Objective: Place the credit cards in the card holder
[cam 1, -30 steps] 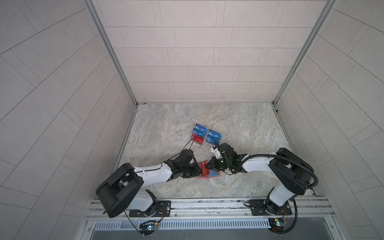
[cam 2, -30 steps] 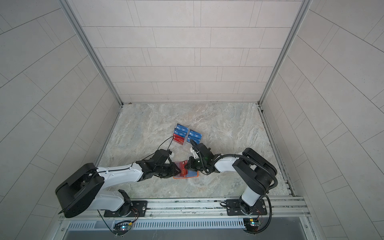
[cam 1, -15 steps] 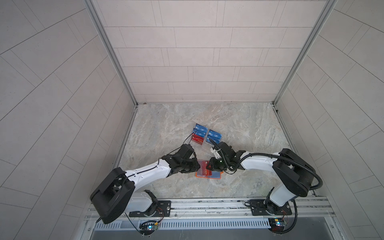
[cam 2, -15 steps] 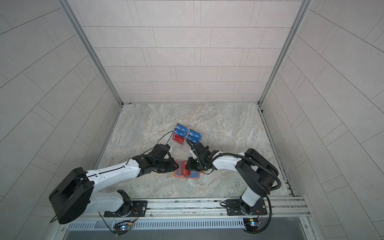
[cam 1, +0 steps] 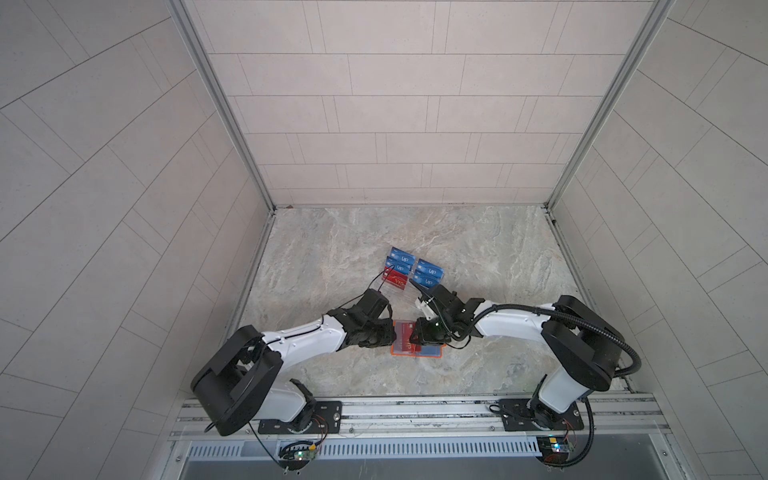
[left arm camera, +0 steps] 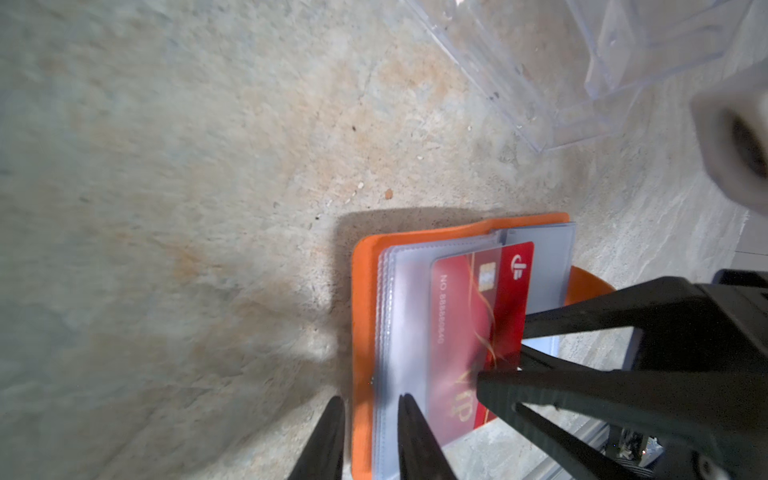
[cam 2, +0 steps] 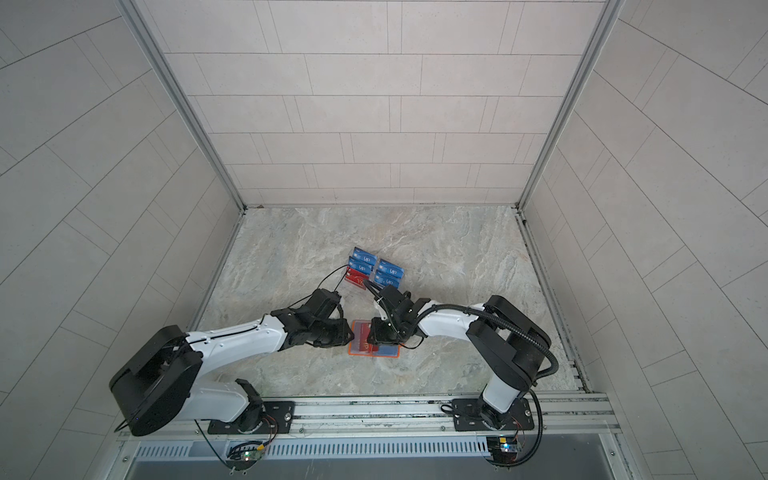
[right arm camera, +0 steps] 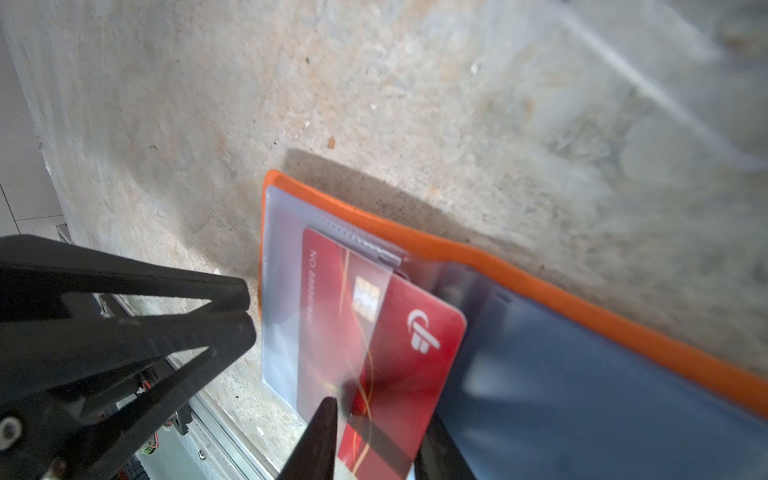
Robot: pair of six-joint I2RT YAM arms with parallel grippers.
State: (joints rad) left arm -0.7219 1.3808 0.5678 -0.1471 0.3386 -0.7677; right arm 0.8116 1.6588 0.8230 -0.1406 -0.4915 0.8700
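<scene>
In both top views the card holder (cam 1: 394, 351) lies open on the desk (cam 1: 332, 257), and both arms meet over it. The left pincer (cam 1: 390, 333) is at the holder's left edge and the right pincer (cam 1: 419, 332) is above its middle. Behind the holder, a little apart, the other credit cards (cam 1: 401, 266) stand in clear racks (cam 1: 409, 293), mostly blue with one red.

From the left wrist, the red card (left arm camera: 469, 316) sits about halfway into the top clear sleeve (left arm camera: 407, 299) of the holder's left page, with its logo end poking out across the spine. The left pincer's jaws stand a narrow gap apart and the holder's outer edge shows between them. I cannot tell whether they actually pinch it.

From the right wrist, the right pincer's jaws stand apart over the card's bare end, with nothing clamped between them. The holder's other page looks dark blue, with no card showing in it.

The card looks light, stiff and slick, while the sleeve is limp film that could buckle or catch a corner. The holder looks light enough to skate on the desk. I'd keep its outer edge braced, then take the card by its exposed end and push it straight along its length.
</scene>
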